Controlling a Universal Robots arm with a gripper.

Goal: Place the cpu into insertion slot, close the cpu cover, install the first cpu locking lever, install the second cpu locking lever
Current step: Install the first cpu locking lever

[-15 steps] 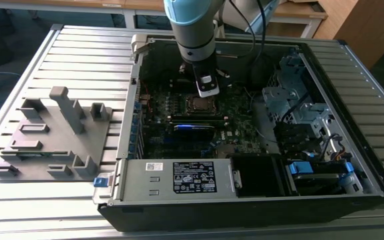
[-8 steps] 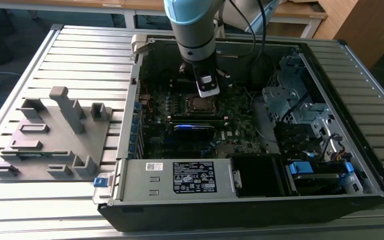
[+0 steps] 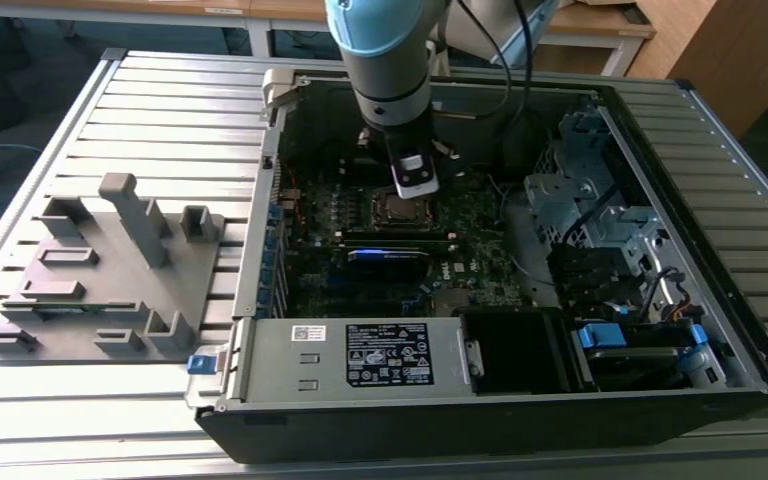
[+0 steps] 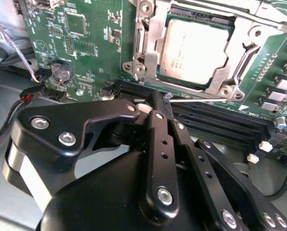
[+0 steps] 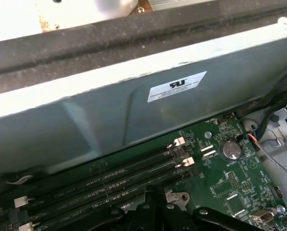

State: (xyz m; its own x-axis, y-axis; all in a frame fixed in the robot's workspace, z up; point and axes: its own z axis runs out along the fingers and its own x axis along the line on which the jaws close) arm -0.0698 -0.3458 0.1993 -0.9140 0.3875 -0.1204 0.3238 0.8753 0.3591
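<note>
- Second wrist view first: the small flat square cpu (image 4: 193,50) with its dull silvery-grey metal top lies level in the dark square insertion slot (image 4: 196,10) on the green circuit board (image 4: 85,43). I count that step as done.
- The thin silvery metal cpu cover (image 4: 145,48), a frame plate with a square window, lies flat around the chip, and the chip's top shows through the window. The cover looks closed to me.
- My black gripper (image 4: 156,98) is clenched, its fingertips drawn together with no gap that I can see. They sit just over the long black memory slots (image 4: 215,120), on the side of the socket nearest me.
- A thin bright wire locking lever (image 4: 198,100) runs along that near edge of the socket, and its bent end comes right up to my fingertips. I cannot tell whether I pinch it or only press against it. I also cannot tell whether it is hooked under its catch.
- A second silvery lever bar (image 4: 258,14) slants across the far side of the cover, and I cannot tell whether it is latched.
- In the exterior view I hang down at a tilt over the socket inside the open black computer case (image 3: 704,330).
- My judgement is that the first two steps are finished, I am at work on one lever, and the other is left.
</note>
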